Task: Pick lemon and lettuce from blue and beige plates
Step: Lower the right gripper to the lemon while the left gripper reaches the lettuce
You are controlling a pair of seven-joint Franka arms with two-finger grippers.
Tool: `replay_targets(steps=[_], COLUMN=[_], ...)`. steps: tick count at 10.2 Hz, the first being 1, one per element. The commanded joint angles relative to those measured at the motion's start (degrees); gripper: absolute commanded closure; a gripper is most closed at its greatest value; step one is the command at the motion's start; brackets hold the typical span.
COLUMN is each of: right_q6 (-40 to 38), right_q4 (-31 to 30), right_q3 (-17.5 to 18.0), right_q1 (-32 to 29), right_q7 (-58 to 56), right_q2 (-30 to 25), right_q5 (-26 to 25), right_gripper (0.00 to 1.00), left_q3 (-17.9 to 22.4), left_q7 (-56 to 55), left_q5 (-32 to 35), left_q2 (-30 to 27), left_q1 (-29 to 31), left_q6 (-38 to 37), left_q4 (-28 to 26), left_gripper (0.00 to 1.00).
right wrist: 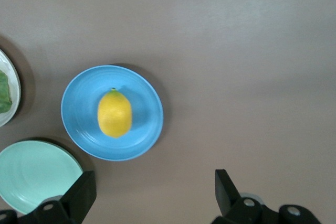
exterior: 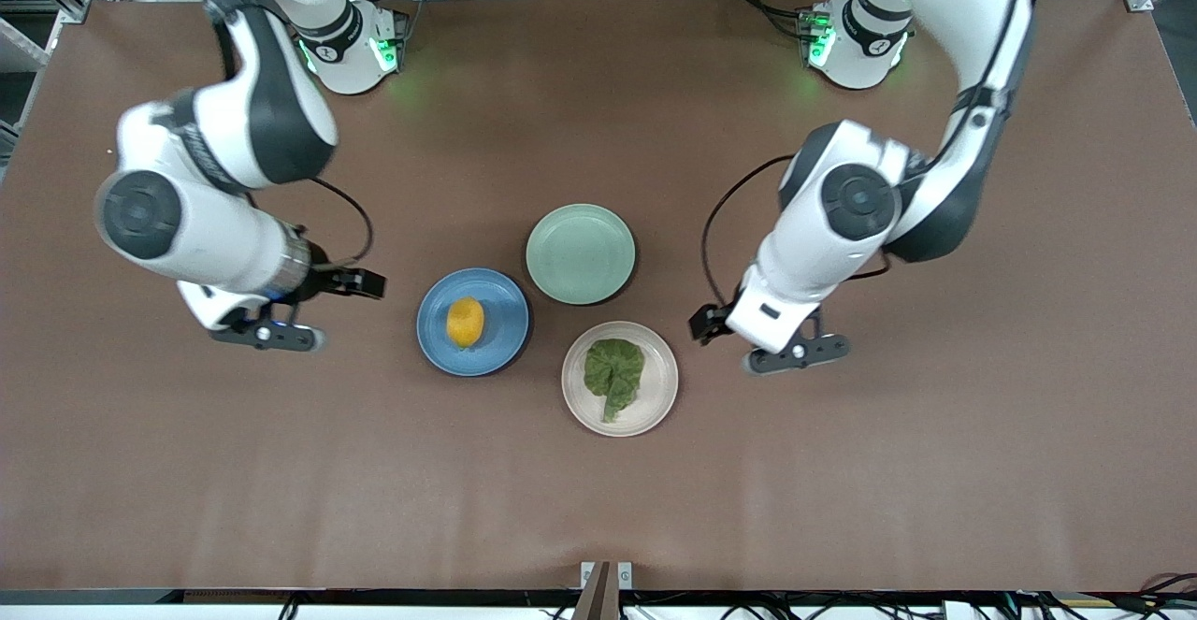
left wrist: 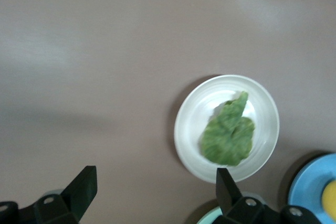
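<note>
I have not picked up anything yet. The lemon (exterior: 465,322) sits in the middle of the blue plate (exterior: 498,349). The lettuce (exterior: 613,374) lies flat on the beige plate (exterior: 660,402), which is a bit nearer the front camera. A mint plate (exterior: 580,253) with nothing on it is beside them both.

My right tool (exterior: 266,334) hangs over the bare bench (exterior: 598,508), next to the blue plate. My left tool (exterior: 797,352) hangs over the bench next to the beige plate. Both are wide open and hold nothing.

I think the reach is the step now. Next, each tool must slide over its plate and go down. The lemon is round and could roll. The leaf is thin, so I must pinch low.

The front view shows both arms and all three plates. My right wrist view shows the lemon's little green tip. My left wrist view shows the leaf's stem best.
</note>
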Motion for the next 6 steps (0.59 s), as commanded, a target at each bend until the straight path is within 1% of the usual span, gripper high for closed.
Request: replay_targets(steps=[1, 3, 4, 6], right_q6=[2.63, 6.57, 10.16, 16.24], right_q4=[0.8, -0.34, -2.0, -4.99], right_q3=[-0.37, -0.37, -0.37, -0.37], right_q1=[2.38, 3.44, 3.88, 4.49], right_q7=[3.38, 3.47, 3.47, 3.47], right_q2=[3.77, 5.45, 5.71, 6.5], right_q5=[0.67, 2.94, 3.13, 3.39], right_gripper=[0.0, 0.0, 0.0, 0.0], left_q3=[0.84, 0.93, 0.84, 1.71], left_q7=[-3.17, -3.26, -3.17, -3.26], left_q5=[1.18, 1.18, 1.18, 1.18], left_q2=[5.73, 9.34, 10.92, 13.47], left_q1=[-1.78, -2.57, -2.66, -4.58], left_q6=[8.49, 18.34, 22.56, 27.68], left_q4=[2.08, 2.08, 2.08, 2.51], left_gripper=[0.0, 0.0, 0.0, 0.0])
